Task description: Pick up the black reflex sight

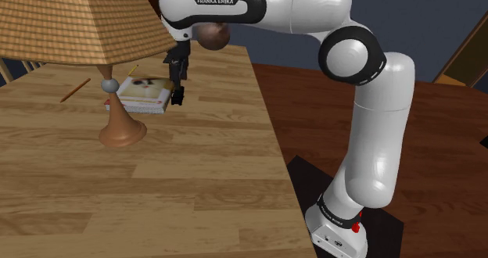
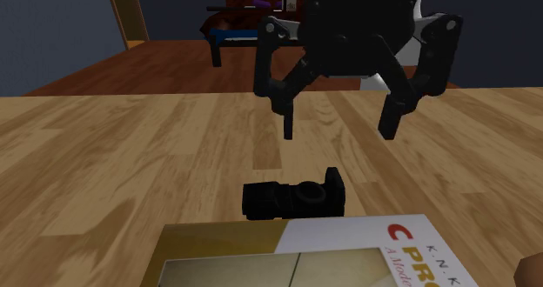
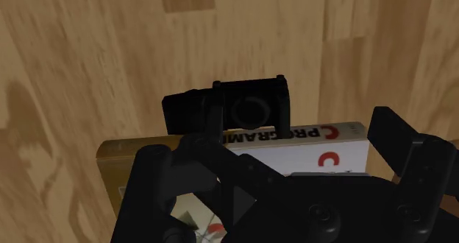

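Note:
The black reflex sight lies on its side on the wooden table, right against the edge of a white and tan book. My gripper hangs open a little above it, and neither finger touches it. In the second exterior view the sight sits below the gap and slightly towards the left finger. The wrist view has the sight beyond the book, partly behind one of the spread fingers of the gripper. The shoulder view shows the gripper just over the sight.
A lamp with a woven shade and a rounded base stands close beside the book. A pencil lies further back. The table edge drops to a dark wooden floor. A blue bench stands far off.

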